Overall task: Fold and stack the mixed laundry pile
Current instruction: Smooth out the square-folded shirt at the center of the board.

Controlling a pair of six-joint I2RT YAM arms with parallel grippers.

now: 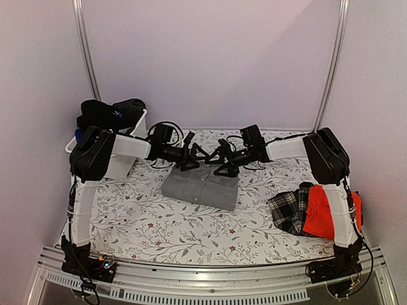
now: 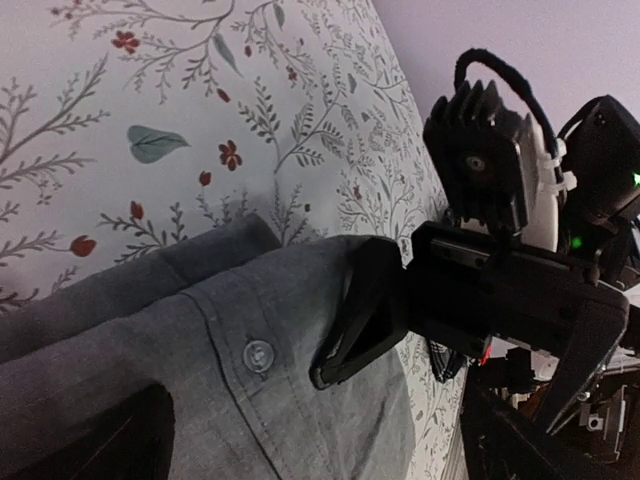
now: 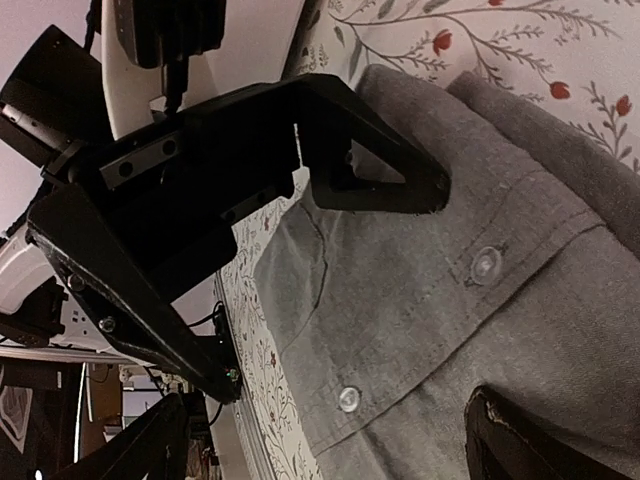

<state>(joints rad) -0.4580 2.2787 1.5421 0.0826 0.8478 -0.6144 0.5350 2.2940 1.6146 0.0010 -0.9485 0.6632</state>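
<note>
Although the folded grey button-front shirt (image 1: 200,185) lies flat in the middle of the floral-printed worktop (image 1: 159,219), the job looks only partly done. Nearest the arm bases, on the right side, a black-and-white plaid cloth (image 1: 287,210) and a red-orange garment (image 1: 321,213) lie touching each other, partly hidden by the upright link of the right arm (image 1: 327,165). Further in, both arms reach inward over the shirt's far edge. The jaws of the left arm (image 1: 95,155) stand wide and hold nothing, one tip low over the cloth beside a button, perhaps touching it. The right arm's jaws are likewise spread wide and empty above the buttoned strip. Farthest off, at the left rear corner, a white rectangular plastic tub (image 1: 141,122) carries a heap of black garments (image 1: 111,113) above its rim. The likeliest trouble is a low tip catching the fabric as an arm lifts, dragging the fold open. The two wrists are also close together and could knock each other. The heap in the tub could spill if one piece is tugged out.
</note>
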